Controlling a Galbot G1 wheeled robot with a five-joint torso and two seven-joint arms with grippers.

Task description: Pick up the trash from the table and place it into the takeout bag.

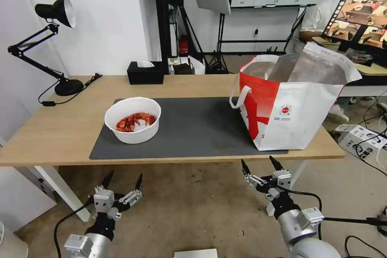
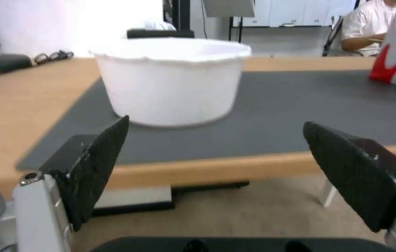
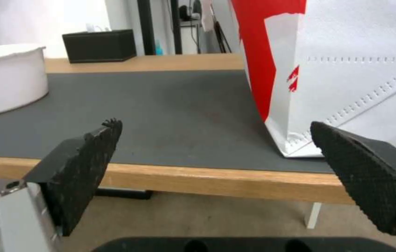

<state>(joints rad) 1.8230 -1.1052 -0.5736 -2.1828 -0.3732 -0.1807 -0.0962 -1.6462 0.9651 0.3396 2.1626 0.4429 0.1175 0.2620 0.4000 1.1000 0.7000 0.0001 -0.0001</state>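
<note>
A white round bowl (image 1: 133, 120) of red shells sits on the left part of the dark grey mat (image 1: 193, 129) on the light-wood table (image 1: 52, 129). The red-and-white takeout bag (image 1: 290, 105) stands open at the table's right end, its foil lining showing. My left gripper (image 1: 123, 178) hangs open just short of the table's front edge, in front of the bowl (image 2: 170, 80). My right gripper (image 1: 260, 163) is open too, just short of the edge in front of the bag (image 3: 347, 70). Neither holds anything.
A black tissue box (image 1: 146, 71) stands at the table's back edge. A black desk lamp (image 1: 48, 44) with its cable occupies the far left corner. Behind the bag a monitor (image 1: 363, 12) and a seated person are visible. Cables lie on the floor at right.
</note>
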